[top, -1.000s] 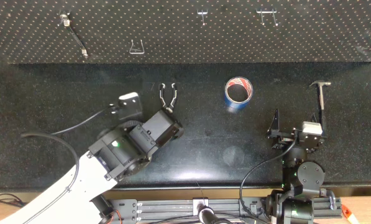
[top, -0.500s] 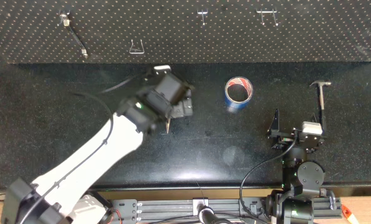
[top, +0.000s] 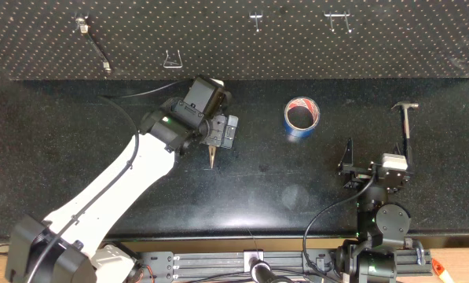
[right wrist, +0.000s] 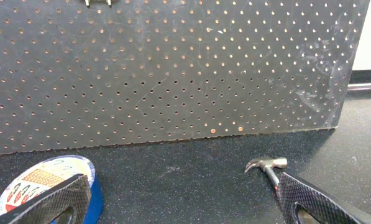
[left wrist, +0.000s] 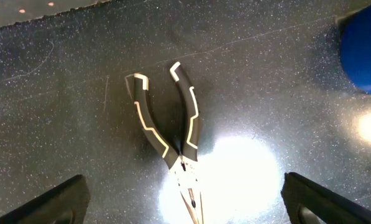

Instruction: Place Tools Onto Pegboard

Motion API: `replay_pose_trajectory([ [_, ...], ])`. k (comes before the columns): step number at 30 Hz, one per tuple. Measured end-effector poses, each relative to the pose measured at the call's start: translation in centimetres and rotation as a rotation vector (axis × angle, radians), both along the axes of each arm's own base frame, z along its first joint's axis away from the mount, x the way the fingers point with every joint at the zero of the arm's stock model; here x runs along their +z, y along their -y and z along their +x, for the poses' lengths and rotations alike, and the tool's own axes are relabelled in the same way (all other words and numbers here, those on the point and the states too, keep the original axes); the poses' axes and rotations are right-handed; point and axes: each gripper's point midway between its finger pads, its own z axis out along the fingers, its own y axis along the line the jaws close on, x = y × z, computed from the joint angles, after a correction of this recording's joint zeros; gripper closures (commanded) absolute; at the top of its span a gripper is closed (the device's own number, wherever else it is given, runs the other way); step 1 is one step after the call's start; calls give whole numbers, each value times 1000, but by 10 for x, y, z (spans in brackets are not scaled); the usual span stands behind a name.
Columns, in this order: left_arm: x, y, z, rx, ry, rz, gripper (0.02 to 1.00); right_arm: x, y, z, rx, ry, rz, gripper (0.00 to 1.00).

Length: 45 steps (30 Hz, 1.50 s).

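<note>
The pliers (left wrist: 173,134) lie flat on the bench (top: 61,141), handles splayed toward the pegboard (top: 297,47) and nose pointing away from it. The left gripper (left wrist: 188,202) hovers right above them, jaws wide apart, straddling the handles rather than the nose end. From where I stand, that's the worry. Closing on the splayed handles could make the tool squirt out or pivot, and the nose might swing loose once lifted. Come down too far and the fingertips jam into the bench. The wire hook (top: 172,60) on the board is small, so a crooked hold would likely miss it. The tape roll (top: 302,116) sits near; a wide sweep could knock it. The right gripper (top: 373,163) rests by the hammer (top: 405,118), jaws apart.
</note>
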Motion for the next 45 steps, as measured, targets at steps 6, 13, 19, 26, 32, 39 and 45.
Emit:
replay_pose_trajectory([
  [6, -23, 2, 2, 90, -62, -13, 20, 0, 0, 0, 0, 0, 0, 29],
  [13, -30, 4, 8, 261, -85, -76, 20, 0, 0, 0, 0, 0, 0, 29],
  [19, -51, 3, 7, 305, -132, -54, 20, 0, 0, 0, 0, 0, 0, 29],
  [26, -60, -3, 9, 276, -127, 2, 20, 0, 0, 0, 0, 0, 0, 29],
  [32, -72, -7, 14, 285, -131, 27, 20, 0, 0, 0, 0, 0, 0, 29],
  [39, -71, -3, 29, 275, -81, 2, 20, 0, 0, 0, 0, 0, 0, 29],
  [45, -86, -6, 27, 275, -112, 29, 20, 0, 0, 0, 0, 0, 0, 29],
])
